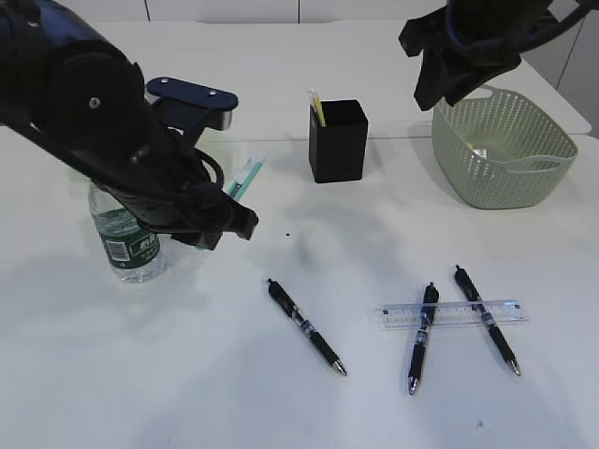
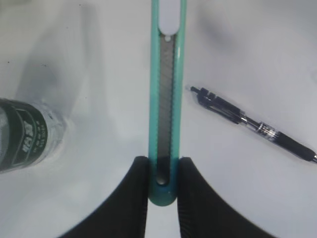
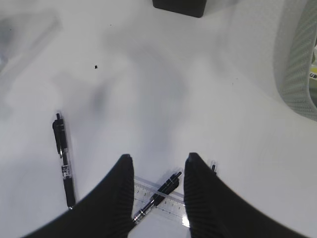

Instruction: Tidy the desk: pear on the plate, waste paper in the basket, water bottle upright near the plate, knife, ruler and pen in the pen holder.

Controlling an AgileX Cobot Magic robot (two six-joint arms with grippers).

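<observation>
My left gripper (image 2: 163, 166) is shut on the teal utility knife (image 2: 167, 99) and holds it above the table, next to the upright water bottle (image 1: 129, 238); the knife tip shows in the exterior view (image 1: 245, 178). The bottle also shows in the left wrist view (image 2: 27, 136). My right gripper (image 3: 157, 161) is open and empty, high above the clear ruler (image 1: 449, 313) and the pens. Three black pens (image 1: 305, 326) (image 1: 423, 335) (image 1: 487, 319) lie on the table; two cross the ruler. The black pen holder (image 1: 339, 140) stands at the back middle. The pear is out of view; the plate shows in part behind the left arm.
A green mesh basket (image 1: 505, 150) stands at the back right, with something pale inside. The right arm hangs above the basket's left rim. One pen (image 2: 252, 126) lies right of the knife in the left wrist view. The ruler shows between the right jaws (image 3: 163, 196).
</observation>
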